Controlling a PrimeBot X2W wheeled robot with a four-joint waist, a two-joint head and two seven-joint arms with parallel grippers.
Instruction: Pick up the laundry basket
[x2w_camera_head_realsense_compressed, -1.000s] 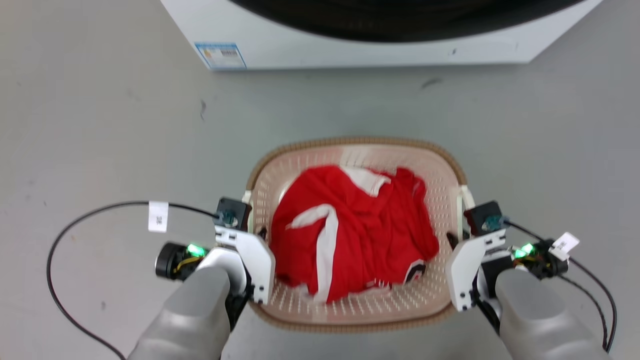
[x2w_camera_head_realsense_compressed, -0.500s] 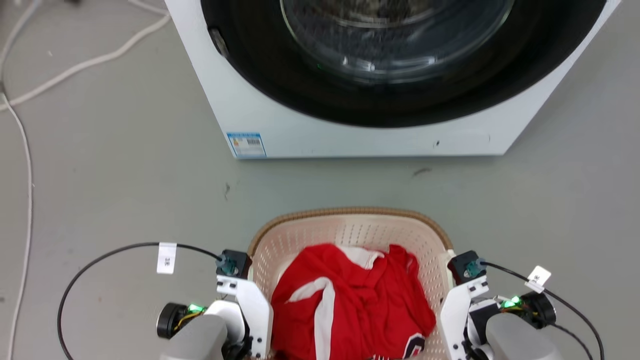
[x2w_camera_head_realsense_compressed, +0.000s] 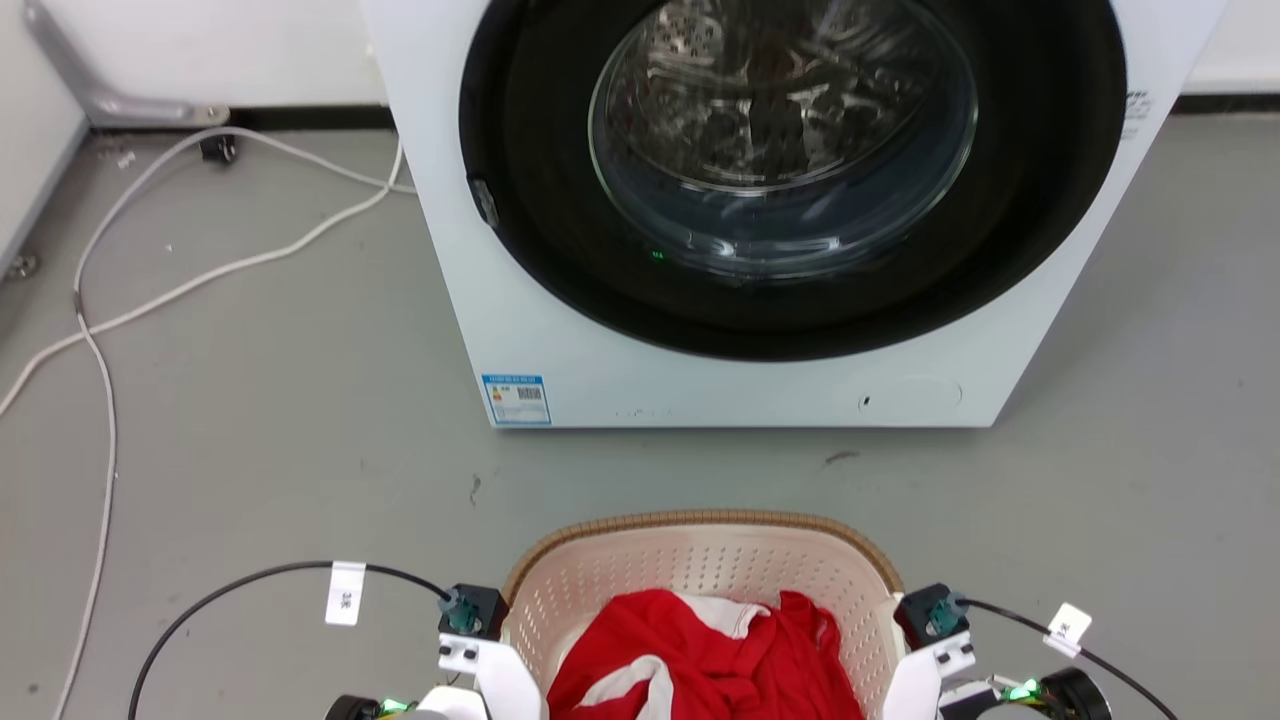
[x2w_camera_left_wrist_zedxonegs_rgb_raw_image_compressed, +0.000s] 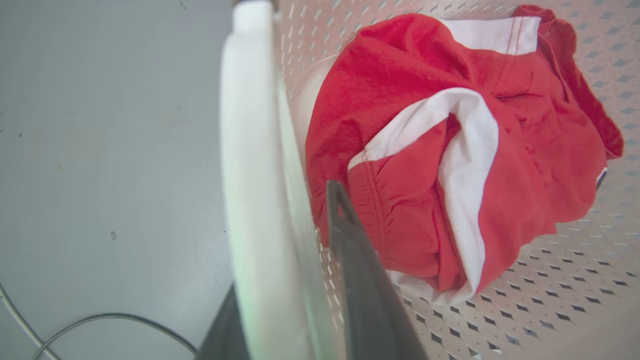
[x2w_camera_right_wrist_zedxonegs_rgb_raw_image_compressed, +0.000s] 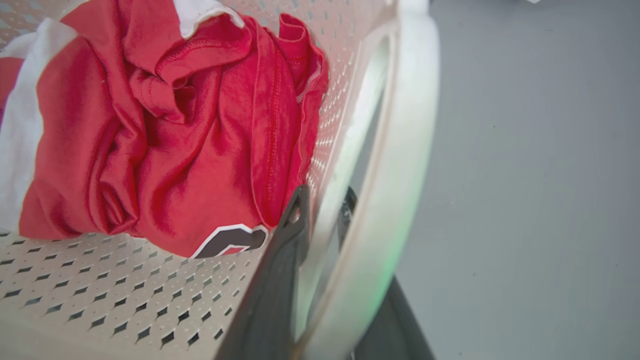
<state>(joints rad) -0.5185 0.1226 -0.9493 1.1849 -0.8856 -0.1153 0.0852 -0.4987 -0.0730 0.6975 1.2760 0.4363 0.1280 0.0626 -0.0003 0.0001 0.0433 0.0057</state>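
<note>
Nearest, the laundry basket (x2w_camera_head_realsense_compressed: 700, 522) is clamped at its white side handles by the left gripper (x2w_camera_left_wrist_zedxonegs_rgb_raw_image_compressed: 295, 235) and the right gripper (x2w_camera_right_wrist_zedxonegs_rgb_raw_image_compressed: 322, 200), one finger inside its wall and one outside. A red garment (x2w_camera_head_realsense_compressed: 700, 660) is held inside the basket. Beyond the basket, well apart, a washing machine (x2w_camera_head_realsense_compressed: 600, 390) is seen.

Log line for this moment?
left end effector: shut on cream perforated plastic laundry basket | right end effector: same | contents: red-and-white garment
</note>
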